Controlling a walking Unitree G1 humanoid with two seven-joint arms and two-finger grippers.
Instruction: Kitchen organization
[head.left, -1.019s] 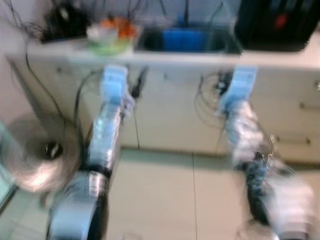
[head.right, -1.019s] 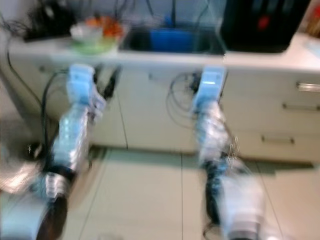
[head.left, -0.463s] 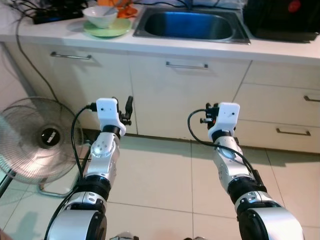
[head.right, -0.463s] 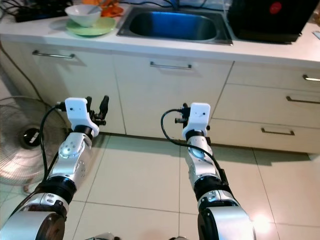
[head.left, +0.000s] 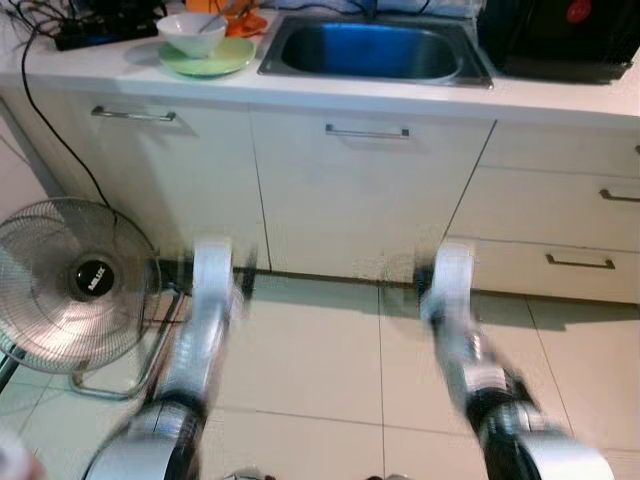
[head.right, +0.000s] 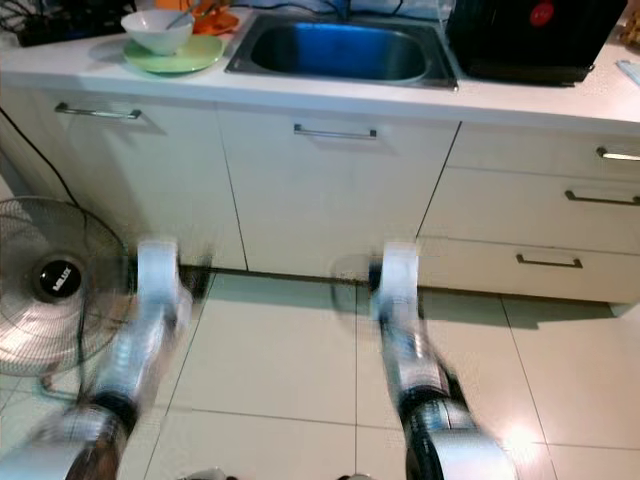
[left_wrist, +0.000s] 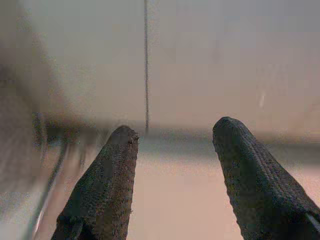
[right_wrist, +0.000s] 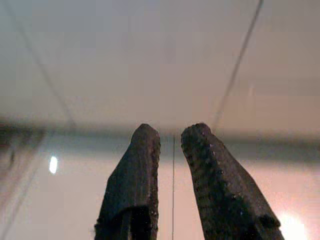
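I'm standing back from the counter (head.left: 330, 95), both arms low over the floor tiles and smeared with motion. The risk from here: walking in like this, I could knock the floor fan (head.left: 75, 290) on my left or catch its cable. Reaching up half-blind could also tip the white bowl (head.left: 190, 32) off its green plate (head.left: 225, 62) beside the sink (head.left: 375, 50). My left pincer (left_wrist: 172, 150) is spread wide, holding nothing, aimed at the cabinet base. My right pincer (right_wrist: 170, 145) is nearly closed, a thin gap, also empty.
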